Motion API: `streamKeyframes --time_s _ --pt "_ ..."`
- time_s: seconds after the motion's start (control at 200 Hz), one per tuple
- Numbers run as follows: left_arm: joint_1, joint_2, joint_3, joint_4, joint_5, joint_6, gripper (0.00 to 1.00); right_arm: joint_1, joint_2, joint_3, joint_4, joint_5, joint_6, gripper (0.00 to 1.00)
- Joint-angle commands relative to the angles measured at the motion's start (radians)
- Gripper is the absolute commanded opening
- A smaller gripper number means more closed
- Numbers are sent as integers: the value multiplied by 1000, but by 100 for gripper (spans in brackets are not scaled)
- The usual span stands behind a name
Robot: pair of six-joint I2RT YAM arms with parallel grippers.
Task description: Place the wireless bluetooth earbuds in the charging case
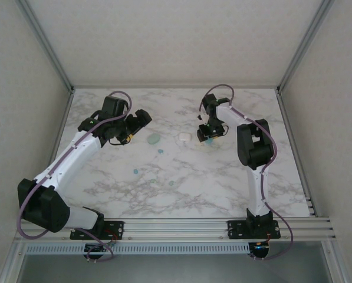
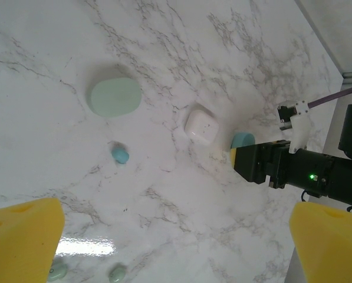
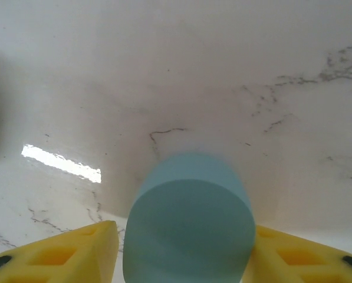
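Observation:
A teal-blue charging case (image 3: 190, 224) stands on the marble between my right gripper's (image 3: 184, 262) yellow pads (image 3: 69, 250). The right pad touches it; a thin strip of table shows beside the left pad. From above, the right gripper (image 1: 208, 137) is low over this case (image 1: 207, 142). My left gripper (image 2: 176, 247) hangs open above bare marble, nothing between its pads, left of centre (image 1: 141, 121). A teal-blue earbud (image 2: 120, 155) lies under a mint green case (image 2: 114, 96). Two mint earbuds (image 2: 117, 273) lie near the left pad (image 2: 22, 236).
A white case (image 2: 200, 125) sits closed between the mint case (image 1: 154, 139) and the right gripper. More small earbuds (image 1: 135, 171) are scattered across the table's middle (image 1: 171, 183). Aluminium frame rails (image 1: 52, 53) and walls bound the table.

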State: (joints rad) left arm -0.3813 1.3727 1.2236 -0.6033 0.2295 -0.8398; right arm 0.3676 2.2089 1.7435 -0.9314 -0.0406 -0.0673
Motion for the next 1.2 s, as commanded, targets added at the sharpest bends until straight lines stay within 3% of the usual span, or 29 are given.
streamKeyframes --time_s 0.0,0.23,0.335,0.536,0.711,0.851,1.051,1.191 --pt "12 -28 -17 -2 -8 13 97 8 -5 -16 -2 46 5 54" --pt "12 -44 -29 9 -6 24 97 14 -4 -26 10 81 22 43" --pt "12 -81 -52 55 5 54 96 27 -85 -69 50 41 37 38" --pt "12 -208 -164 262 29 118 89 79 -490 -295 308 -214 28 38" --pt "3 -276 -259 546 182 167 80 168 -818 -542 590 -365 -196 38" --pt "-36 -214 -158 506 333 190 76 251 -944 -615 638 -355 -369 38" --pt "-197 -143 -52 452 332 249 77 310 -1015 -663 697 -301 -460 38" --pt "-235 -96 -11 388 330 278 75 317 -1023 -662 707 -280 -463 37"
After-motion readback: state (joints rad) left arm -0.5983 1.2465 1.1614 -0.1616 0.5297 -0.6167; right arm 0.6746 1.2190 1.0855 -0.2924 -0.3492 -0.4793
